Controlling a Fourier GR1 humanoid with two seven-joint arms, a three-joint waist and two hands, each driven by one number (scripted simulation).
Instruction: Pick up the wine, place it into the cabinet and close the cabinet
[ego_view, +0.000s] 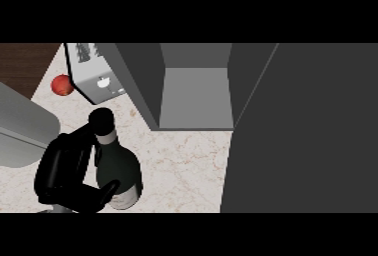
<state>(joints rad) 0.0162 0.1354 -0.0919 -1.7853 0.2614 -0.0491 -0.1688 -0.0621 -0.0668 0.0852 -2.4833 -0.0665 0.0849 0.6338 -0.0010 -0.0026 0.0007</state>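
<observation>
Counter top (184, 165): pale stone finish with faint brown veining, extending beneath the left hand (63, 167) and to its right. Beyond the hand, toward the counter's far edge, stands a silver toaster (96, 77), set at an angle. A red apple (62, 85) lies just beside the toaster's left side. Further beyond and left – a dark brown wood-grain surface (26, 60); floor or wall cannot be determined. Lighting even and flat.

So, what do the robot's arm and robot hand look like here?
Only one side shows. Of the arm, only a small grey bit of the wrist shows at the bottom edge. The left robot hand is plain black, with thick rounded fingers. No cables or markings are visible.
</observation>
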